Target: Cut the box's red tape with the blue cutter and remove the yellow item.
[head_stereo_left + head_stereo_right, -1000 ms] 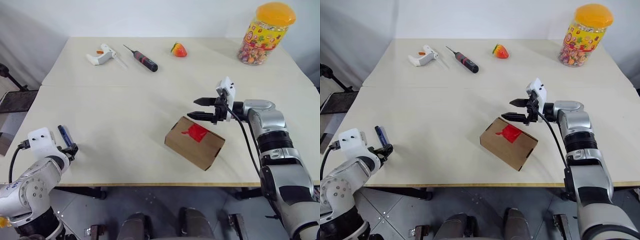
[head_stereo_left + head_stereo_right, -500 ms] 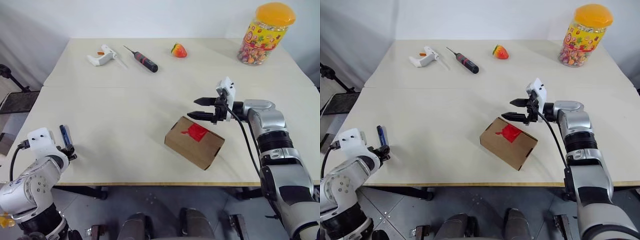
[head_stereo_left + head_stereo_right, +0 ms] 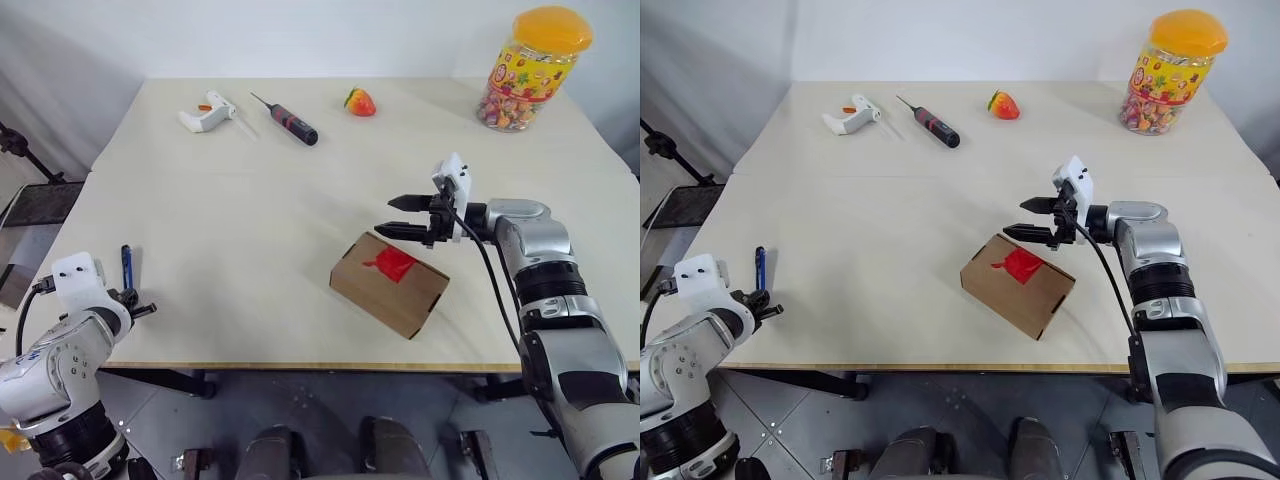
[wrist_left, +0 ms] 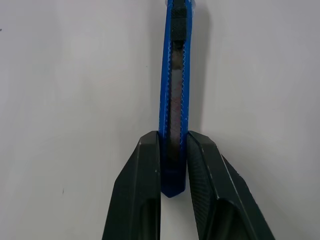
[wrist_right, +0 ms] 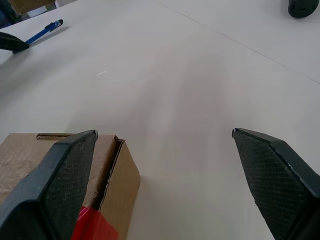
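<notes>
The blue cutter [image 3: 126, 265] lies flat near the table's left front corner. My left gripper [image 4: 172, 140] is at its near end, and both black fingers press against the cutter's sides. The brown box [image 3: 390, 285] sits at the table's middle front, flaps closed, with the wrinkled red tape [image 3: 393, 264] across its seam. My right gripper [image 3: 405, 218] hovers open just above the box's far corner, its fingers wide apart. In the right wrist view, the box's corner [image 5: 115, 170] lies under one finger. The yellow item is hidden.
At the table's far side lie a white glue gun [image 3: 205, 110], a black-and-red screwdriver [image 3: 290, 120] and a strawberry toy [image 3: 359, 101]. A yellow-lidded candy jar [image 3: 530, 70] stands at the far right. The left hand is over the table near its front edge [image 3: 250, 368].
My left gripper's fingers have closed in on the cutter's near end, and the cutter now points straighter away. The right arm and the box have not moved.
</notes>
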Robot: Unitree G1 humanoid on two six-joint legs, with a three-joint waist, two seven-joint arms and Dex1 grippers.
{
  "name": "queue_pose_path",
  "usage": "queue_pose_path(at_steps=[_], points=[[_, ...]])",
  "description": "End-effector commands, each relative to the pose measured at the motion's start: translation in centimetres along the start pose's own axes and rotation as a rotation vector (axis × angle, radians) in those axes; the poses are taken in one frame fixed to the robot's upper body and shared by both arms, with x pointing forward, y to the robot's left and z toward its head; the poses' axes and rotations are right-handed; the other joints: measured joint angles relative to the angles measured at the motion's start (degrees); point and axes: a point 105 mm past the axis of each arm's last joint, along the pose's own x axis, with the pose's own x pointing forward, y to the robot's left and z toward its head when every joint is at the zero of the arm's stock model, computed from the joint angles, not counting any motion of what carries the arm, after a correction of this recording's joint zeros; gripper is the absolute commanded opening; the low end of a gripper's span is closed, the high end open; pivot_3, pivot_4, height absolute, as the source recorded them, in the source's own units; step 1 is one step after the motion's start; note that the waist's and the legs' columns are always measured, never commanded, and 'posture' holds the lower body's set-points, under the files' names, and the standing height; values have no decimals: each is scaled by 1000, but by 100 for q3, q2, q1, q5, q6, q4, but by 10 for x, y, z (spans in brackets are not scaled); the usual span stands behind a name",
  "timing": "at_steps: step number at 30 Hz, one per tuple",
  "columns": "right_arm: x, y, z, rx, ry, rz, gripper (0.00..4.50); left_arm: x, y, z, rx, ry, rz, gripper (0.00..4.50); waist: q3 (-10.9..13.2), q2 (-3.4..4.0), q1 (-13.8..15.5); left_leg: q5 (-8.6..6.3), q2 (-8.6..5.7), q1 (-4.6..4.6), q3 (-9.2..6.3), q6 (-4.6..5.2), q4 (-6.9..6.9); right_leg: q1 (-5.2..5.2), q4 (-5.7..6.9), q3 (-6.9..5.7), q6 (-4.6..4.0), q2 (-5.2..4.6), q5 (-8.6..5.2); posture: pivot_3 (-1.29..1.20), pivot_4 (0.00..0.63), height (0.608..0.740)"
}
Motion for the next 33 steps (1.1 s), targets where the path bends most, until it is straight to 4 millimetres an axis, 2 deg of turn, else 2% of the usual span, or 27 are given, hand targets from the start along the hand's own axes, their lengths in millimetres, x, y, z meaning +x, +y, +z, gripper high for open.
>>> queue_pose_path(at_steps=[1,5,9,14,20,24,27,33], points=[[-6,0,23,-62,-44,-2,4500,5,7,-25,2,113,22,666,0,0,3,0,0,0,0,0,0,0,0,0,0,-1,0,0,150,740],[-6,1,24,-65,-48,2,4500,3,7,-23,27,106,14,666,0,0,3,0,0,-1,1,0,-1,-2,0,2,0,-2,0,0,150,740],[-9,3,30,-81,-63,11,4500,-11,-3,-10,205,65,-62,666,4,-4,-40,-2,2,-5,2,-2,-6,-10,2,5,-2,-4,-1,0,150,740],[-8,11,37,-116,-67,43,4500,-30,-30,4,275,-39,-308,666,10,-13,-70,-6,-2,-11,-3,-3,-31,-19,-9,3,-2,-6,-1,0,150,740],[-4,31,48,-173,-73,93,4500,-59,-61,3,476,-102,-645,666,24,-33,-85,-10,10,-23,-6,-10,-43,-25,-39,-2,-5,-4,-2,0,150,740],[-5,66,52,-256,-34,189,4500,-89,-86,-9,688,-114,-994,666,32,-37,-71,-10,12,-25,-5,-10,-50,-26,-47,-7,-9,-4,-5,0,150,740],[-5,87,51,-297,-8,243,4500,-88,-86,-10,837,-149,-1105,666,34,-34,-70,-10,7,-28,-2,-9,-60,-28,-63,-16,-10,1,-5,0,150,740],[-1,123,45,-356,51,320,4500,-80,-90,-16,1073,-103,-1275,666,35,-34,-69,-10,9,-24,18,-4,-70,-33,-65,-69,-10,11,-5,0,150,740]])
